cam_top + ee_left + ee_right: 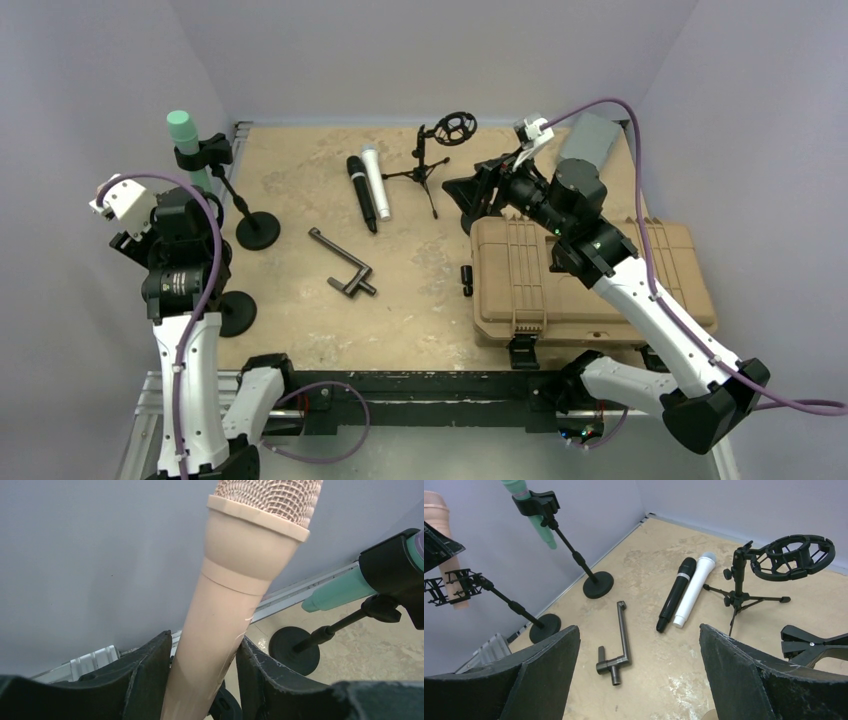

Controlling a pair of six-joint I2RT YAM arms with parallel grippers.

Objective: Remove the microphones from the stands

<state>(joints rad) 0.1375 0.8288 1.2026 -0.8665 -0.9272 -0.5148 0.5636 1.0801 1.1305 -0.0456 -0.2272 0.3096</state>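
Inside a robotics lab test cell: a left arm (185, 345) and a right arm (655, 305) are bolted to an aluminium frame (145, 415) at the near edge of a scuffed tan surface (420, 300), boxed in by plain pale walls (430, 50). Microphone stands (238, 312), loose microphones (362, 195) and a tan hard case (600, 285) are set out on it.
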